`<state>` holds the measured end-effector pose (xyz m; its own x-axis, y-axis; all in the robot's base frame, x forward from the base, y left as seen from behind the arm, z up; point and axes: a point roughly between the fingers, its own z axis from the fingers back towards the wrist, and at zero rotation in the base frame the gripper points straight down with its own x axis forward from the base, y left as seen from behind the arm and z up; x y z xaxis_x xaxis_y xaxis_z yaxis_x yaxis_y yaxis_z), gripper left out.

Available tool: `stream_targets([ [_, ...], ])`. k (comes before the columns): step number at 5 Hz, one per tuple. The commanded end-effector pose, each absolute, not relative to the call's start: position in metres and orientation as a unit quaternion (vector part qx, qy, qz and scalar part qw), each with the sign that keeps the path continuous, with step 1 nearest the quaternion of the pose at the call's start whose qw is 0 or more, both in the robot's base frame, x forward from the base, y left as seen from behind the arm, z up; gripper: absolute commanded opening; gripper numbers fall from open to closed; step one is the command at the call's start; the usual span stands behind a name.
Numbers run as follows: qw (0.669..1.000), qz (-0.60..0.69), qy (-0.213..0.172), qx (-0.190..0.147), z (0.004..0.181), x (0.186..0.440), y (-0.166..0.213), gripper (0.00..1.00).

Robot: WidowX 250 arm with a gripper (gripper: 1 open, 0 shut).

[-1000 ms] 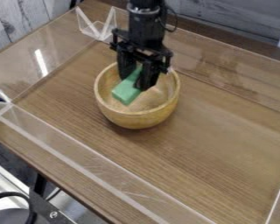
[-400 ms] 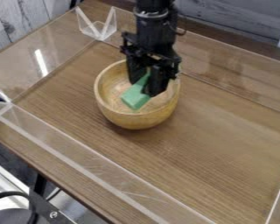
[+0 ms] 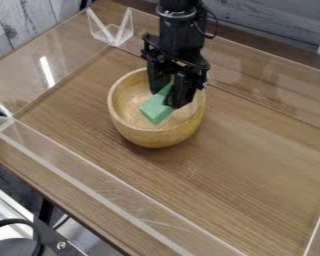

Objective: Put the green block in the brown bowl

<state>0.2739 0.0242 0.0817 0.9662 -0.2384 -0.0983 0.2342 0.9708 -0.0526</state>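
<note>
Tool (image 3: 166,82) hangs over the far part of the brown bowl (image 3: 156,117), its grip unclear; the green block (image 3: 156,106) is inside, lying tilted beneath it.

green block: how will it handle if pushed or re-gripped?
Green block: probably stiff, since its edges look straight. Unlikely to roll, given its flat, elongated shape. Might slide a little on a nudge, as the brown bowl's inside looks curved.
</note>
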Motion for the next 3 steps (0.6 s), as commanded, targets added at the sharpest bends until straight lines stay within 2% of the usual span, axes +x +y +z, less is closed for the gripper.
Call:
stream_targets([
  [1, 0.993, -0.116, 0.008, -0.018, 0.0978, 0.2784, 0.0289, 0.00],
  [2, 0.993, -0.115, 0.010, -0.027, 0.0896, 0.2748, 0.0303, 0.00],
  [3, 0.994, -0.104, 0.019, -0.031, 0.0901, 0.2751, 0.0348, 0.00],
])
